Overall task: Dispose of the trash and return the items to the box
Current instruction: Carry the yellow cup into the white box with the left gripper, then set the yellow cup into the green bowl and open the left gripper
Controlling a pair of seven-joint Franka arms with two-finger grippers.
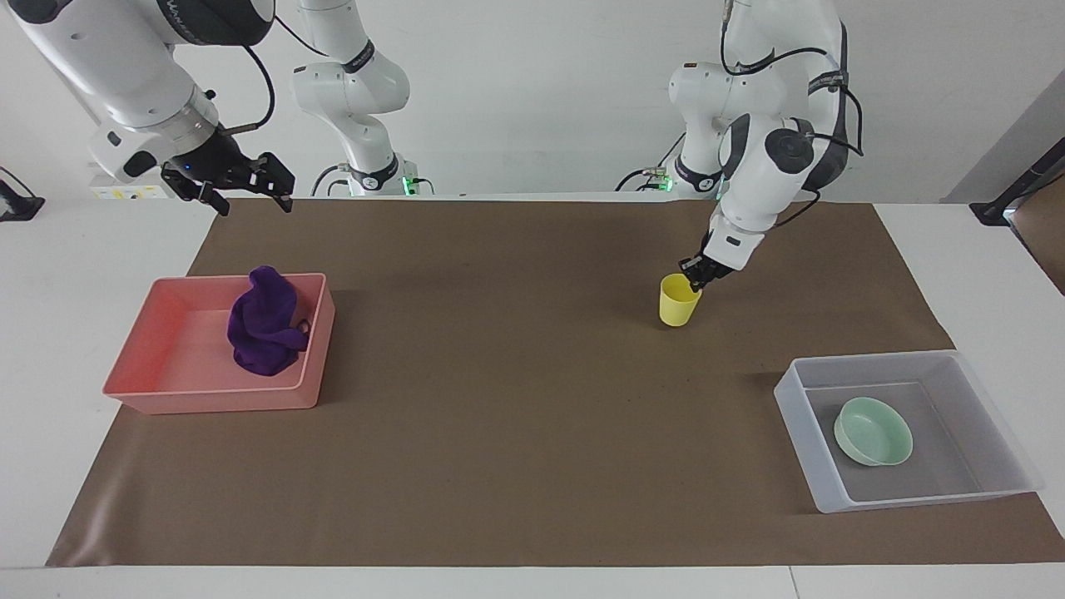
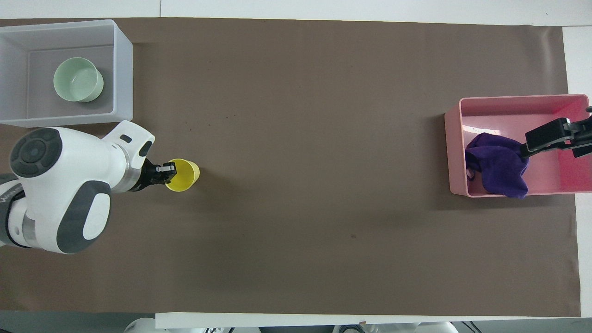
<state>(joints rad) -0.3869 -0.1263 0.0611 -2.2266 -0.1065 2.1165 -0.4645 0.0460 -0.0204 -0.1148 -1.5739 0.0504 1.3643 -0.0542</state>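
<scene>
One yellow cup, one mint-green bowl, one purple cloth, one translucent whitish bin and one pink tray are on or just above the brown mat that covers the tabletop. The cup hangs upright just above the mat toward the left arm's end, nearer to the robots than the bin. The bowl lies in the bin. The cloth is bunched in the pink tray at the right arm's end, against the wall that faces the middle of the mat. The left arm bends down steeply, and the left gripper has its fingers pinching the cup's rim on the side nearer the table's left end. The right arm waits raised, with the right gripper over the tray, fingers spread.
</scene>
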